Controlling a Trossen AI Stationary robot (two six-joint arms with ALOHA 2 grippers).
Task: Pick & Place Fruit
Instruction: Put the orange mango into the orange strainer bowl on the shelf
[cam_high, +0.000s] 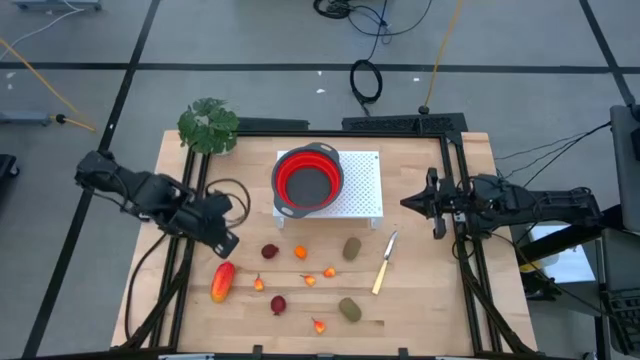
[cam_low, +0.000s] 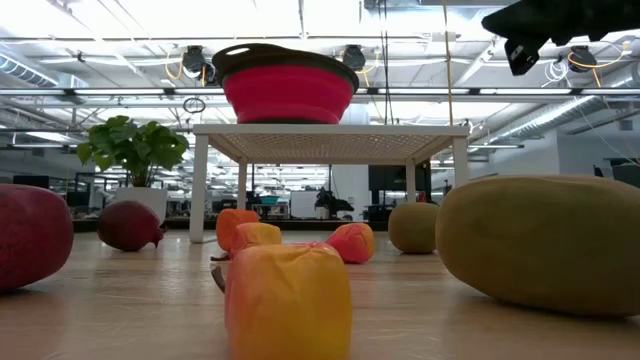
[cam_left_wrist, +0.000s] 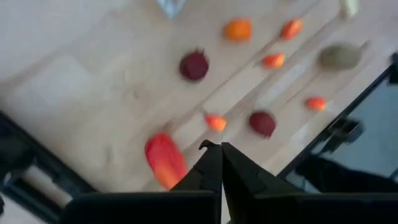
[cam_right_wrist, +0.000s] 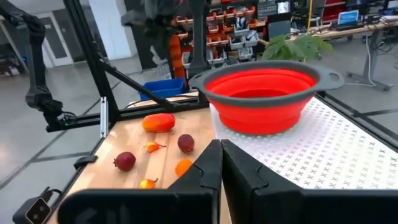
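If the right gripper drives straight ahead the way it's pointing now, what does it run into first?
Most likely the red bowl on the white perforated stand. The shut right gripper points across the stand at it, with nothing between in its wrist view. Its height relative to the bowl is unclear.

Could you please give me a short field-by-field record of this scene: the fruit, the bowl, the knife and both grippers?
fruit: about ten pieces loose on the wooden table, none in the bowl
largest fruit: elongated red-orange piece, near the table's left edge
bowl: red bowl, empty, on a white perforated stand
knife: knife flat on the table, right of the fruit
left gripper: left gripper shut, empty, above the table by the largest fruit
right gripper: right gripper shut, empty, right of the stand
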